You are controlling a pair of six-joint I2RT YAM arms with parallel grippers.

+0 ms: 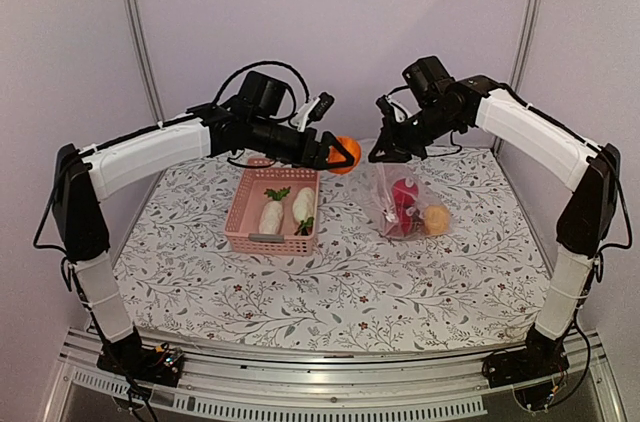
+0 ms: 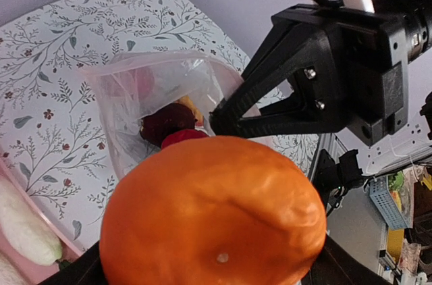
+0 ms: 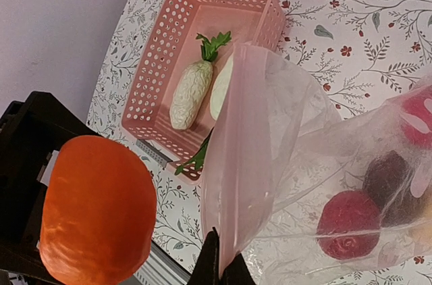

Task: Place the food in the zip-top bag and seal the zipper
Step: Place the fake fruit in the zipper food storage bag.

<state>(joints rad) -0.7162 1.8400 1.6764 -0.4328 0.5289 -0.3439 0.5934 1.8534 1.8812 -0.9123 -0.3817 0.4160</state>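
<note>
Orange (image 1: 347, 151) sits clamped in left claw (image 1: 338, 154), upper centre overhead; right claw (image 3: 220, 263) pinches bag (image 3: 270, 130) rim, plain at right wrist view's bottom edge, unclear overhead.

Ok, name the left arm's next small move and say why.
Probably shift the orange fruit rightward over the mouth of the zip-top bag. The left claw grips it beside the bag, not yet above it, and the right claw pinches the bag's edge, holding the mouth open.

Pink slotted basket (image 1: 270, 242) on floral tablecloth (image 1: 330, 292) — left of centre; pale wall (image 1: 330, 12) behind.
</note>
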